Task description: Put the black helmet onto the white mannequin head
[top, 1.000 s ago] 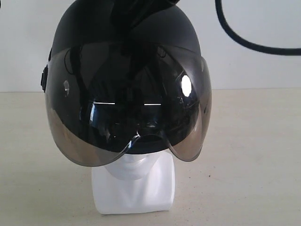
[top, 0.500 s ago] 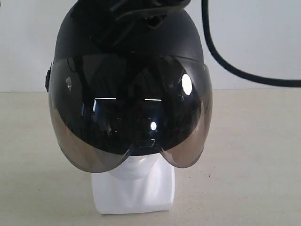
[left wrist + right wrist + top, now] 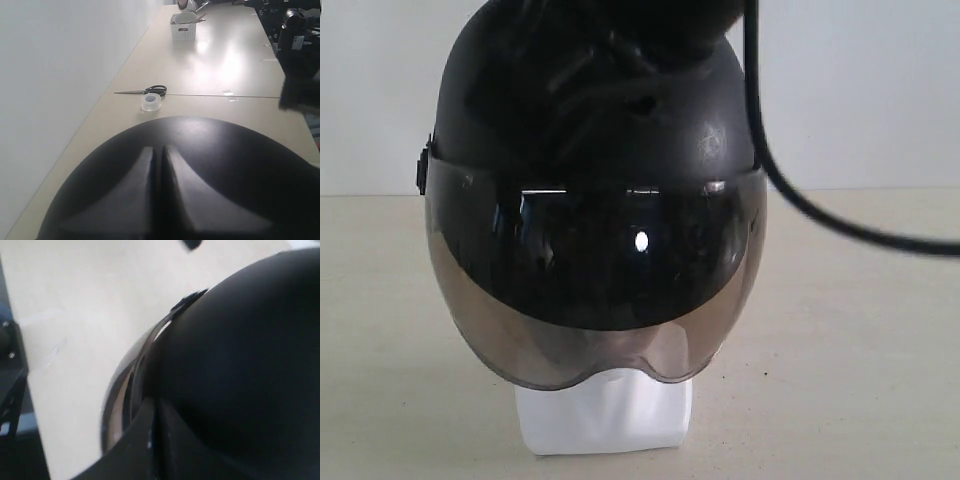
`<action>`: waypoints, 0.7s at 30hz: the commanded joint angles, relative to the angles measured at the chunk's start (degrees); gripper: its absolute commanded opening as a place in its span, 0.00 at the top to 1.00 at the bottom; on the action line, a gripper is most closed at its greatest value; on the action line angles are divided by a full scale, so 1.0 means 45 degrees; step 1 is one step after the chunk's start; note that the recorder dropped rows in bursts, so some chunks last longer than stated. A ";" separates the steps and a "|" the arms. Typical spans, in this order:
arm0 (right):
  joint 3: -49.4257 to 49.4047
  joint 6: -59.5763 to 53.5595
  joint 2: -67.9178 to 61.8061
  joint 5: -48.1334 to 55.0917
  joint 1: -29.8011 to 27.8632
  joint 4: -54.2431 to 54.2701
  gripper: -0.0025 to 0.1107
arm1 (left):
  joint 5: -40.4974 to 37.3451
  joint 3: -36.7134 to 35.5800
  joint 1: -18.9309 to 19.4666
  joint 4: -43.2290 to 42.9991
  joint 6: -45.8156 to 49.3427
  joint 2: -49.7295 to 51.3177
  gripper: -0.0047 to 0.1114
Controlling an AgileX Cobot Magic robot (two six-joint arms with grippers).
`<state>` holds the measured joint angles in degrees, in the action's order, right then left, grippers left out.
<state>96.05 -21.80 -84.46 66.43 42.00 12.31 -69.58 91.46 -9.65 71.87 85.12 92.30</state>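
Observation:
The black helmet [image 3: 480, 110] sits over the white mannequin head [image 3: 605, 415]. Its smoky visor [image 3: 590, 300] hangs down past the face, so only the blocky neck base shows. A black arm [image 3: 620, 60] lies across the helmet's crown in the exterior view; which arm it is I cannot tell. In the left wrist view my left gripper [image 3: 159, 150] is shut, its fingers pressed together and lying flat on the helmet's shell [image 3: 240, 170]. My right gripper [image 3: 154, 412] is also shut and rests on the shell [image 3: 240, 350] beside the visor's rim [image 3: 120, 405].
A black cable [image 3: 790, 190] loops off the arm to the right. Farther along the beige table [image 3: 860, 350] lie scissors [image 3: 150, 90], a roll of clear tape [image 3: 151, 102] and a white basket [image 3: 183, 27]. A white wall [image 3: 50, 100] borders the table.
The helmet's visor has swung lower over the face. The visor now hides the chin that showed before. The arm and its cable have come down over the crown.

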 commanded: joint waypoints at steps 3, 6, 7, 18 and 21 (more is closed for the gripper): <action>-0.0497 0.0076 -0.0303 0.0785 0.0004 -0.0570 0.98 | -0.0086 -0.0191 -0.0078 -0.0881 -0.0156 0.0546 0.92; -0.0493 0.0076 -0.0303 0.0785 0.0004 -0.0720 0.98 | -0.0086 -0.0191 -0.0078 -0.0789 -0.0156 0.0623 0.92; -0.0493 0.0076 -0.0303 0.0785 0.0004 -0.0720 0.98 | -0.0086 -0.0191 -0.0078 -0.0754 -0.0156 0.0623 0.92; -0.1892 0.0076 -0.0303 0.0785 0.0004 -0.0750 0.98 | -0.0086 -0.0191 -0.0052 -0.0758 -0.0156 0.0623 0.92; -0.1949 0.0019 -0.0303 0.0785 0.0004 -0.0750 0.98 | -0.0086 -0.0191 -0.0052 -0.0758 -0.0156 0.0623 0.92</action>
<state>88.93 -21.80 -84.36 69.56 42.64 12.35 -69.80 91.46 -9.65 74.22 84.67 93.81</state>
